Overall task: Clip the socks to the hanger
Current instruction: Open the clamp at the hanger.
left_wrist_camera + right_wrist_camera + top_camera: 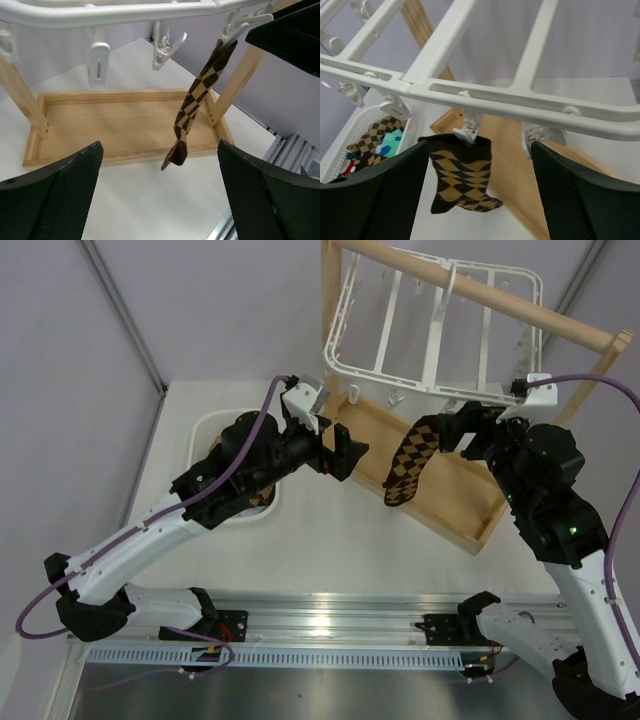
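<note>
- Upper centre of the top view: the white plastic grid-frame hanger (400,376) hangs from the rod of the light wooden stand (455,502), above the stand's tray base.
- Centre of the same view: a brown-and-tan argyle fabric sock (412,462) dangles from the hanger's front rail.
- The left gripper (352,454) sits to the left of the sock and apart from it, fingers spread and empty.
- The right gripper (455,432) sits just beside the sock's top.
- At left, a white oval mesh basket (203,430) is partly hidden under the left arm.
- Left wrist view: the sock hangs edge-on, right of centre, from a small white clip (235,27) at upper right. An empty clip (98,62) hangs at upper left. Both black fingers stand wide apart.
- Right wrist view: the sock hangs at lower centre, cuff pinched in the clip. The right fingers are released, either side of it, holding nothing.
- Lower left of this view: the basket holds more socks (375,140), argyle and teal.
</note>
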